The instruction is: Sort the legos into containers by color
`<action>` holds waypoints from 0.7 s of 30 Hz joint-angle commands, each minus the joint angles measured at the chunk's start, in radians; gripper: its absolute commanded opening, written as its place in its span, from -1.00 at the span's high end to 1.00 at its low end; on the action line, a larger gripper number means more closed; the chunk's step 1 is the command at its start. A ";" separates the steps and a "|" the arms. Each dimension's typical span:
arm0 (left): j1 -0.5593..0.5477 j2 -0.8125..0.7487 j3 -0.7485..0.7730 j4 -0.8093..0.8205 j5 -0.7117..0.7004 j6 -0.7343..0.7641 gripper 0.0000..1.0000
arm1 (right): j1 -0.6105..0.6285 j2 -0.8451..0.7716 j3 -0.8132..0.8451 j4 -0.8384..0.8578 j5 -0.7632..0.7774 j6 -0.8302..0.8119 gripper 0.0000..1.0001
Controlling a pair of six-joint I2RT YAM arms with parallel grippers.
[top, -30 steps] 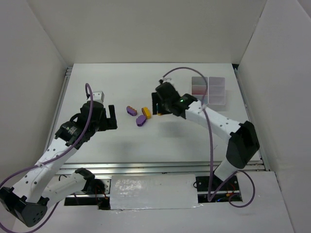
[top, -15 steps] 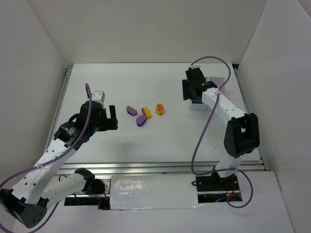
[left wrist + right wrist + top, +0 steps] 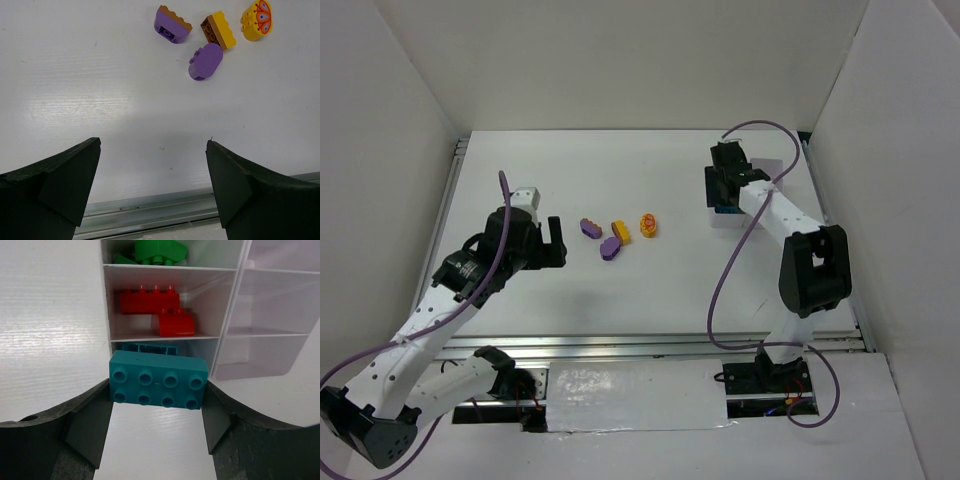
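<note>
The cyan brick (image 3: 159, 379) sits crosswise between the fingers of the right gripper (image 3: 157, 391), studs toward the wrist camera. The jaws are part closed and press on its two short ends. It hangs over the near left cell of the tray (image 3: 235, 305), which stands by the far right corner of the table (image 3: 620, 300). A second cyan piece (image 3: 150, 347) already lies in that cell, just under the held one. The next cell back holds two red bricks (image 3: 149, 300), and the cell beyond that a green brick (image 3: 160, 250) – the right-hand column looks bare or nearly so through its cloudy walls.

The left gripper (image 3: 152, 185) hovers above the table toward its left edge, fingers spread as wide as they go, touching nothing. Ahead of it, near the middle of the table, four loose legos lie close together: a purple brick (image 3: 171, 26), a yellow-orange brick (image 3: 220, 30), a purple oval (image 3: 206, 61) and a yellow oval (image 3: 257, 20) with an orange-red print.
</note>
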 commanded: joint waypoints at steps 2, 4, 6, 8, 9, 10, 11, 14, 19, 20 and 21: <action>0.005 -0.006 -0.002 0.042 0.032 0.033 -0.99 | -0.019 0.018 0.004 0.058 0.028 -0.005 0.80; 0.005 0.000 -0.001 0.043 0.038 0.034 -0.99 | -0.026 0.026 0.011 0.059 0.031 -0.005 0.76; 0.005 0.002 -0.002 0.043 0.047 0.037 -0.99 | -0.030 0.029 0.014 0.056 0.028 -0.003 0.71; 0.005 0.002 -0.002 0.046 0.052 0.041 -0.99 | -0.037 0.032 0.016 0.058 0.016 -0.002 0.64; 0.005 -0.001 -0.004 0.046 0.057 0.041 -0.99 | -0.039 0.034 0.016 0.059 0.011 -0.002 0.62; 0.005 -0.001 -0.004 0.049 0.058 0.042 -0.99 | -0.039 0.034 0.014 0.059 0.011 0.000 0.55; 0.005 -0.005 -0.005 0.049 0.060 0.042 -0.99 | -0.039 0.035 0.014 0.061 0.013 0.001 0.39; 0.003 -0.006 -0.005 0.051 0.061 0.042 -0.99 | -0.039 0.040 0.019 0.059 0.013 0.006 0.25; 0.005 -0.006 -0.005 0.051 0.069 0.045 -0.99 | -0.039 0.032 0.007 0.070 0.002 0.004 0.18; 0.005 -0.006 -0.004 0.051 0.071 0.047 -0.99 | -0.040 0.034 0.004 0.073 -0.006 0.003 0.17; 0.005 -0.006 -0.005 0.051 0.071 0.047 -0.99 | -0.042 0.035 -0.001 0.076 -0.006 0.001 0.14</action>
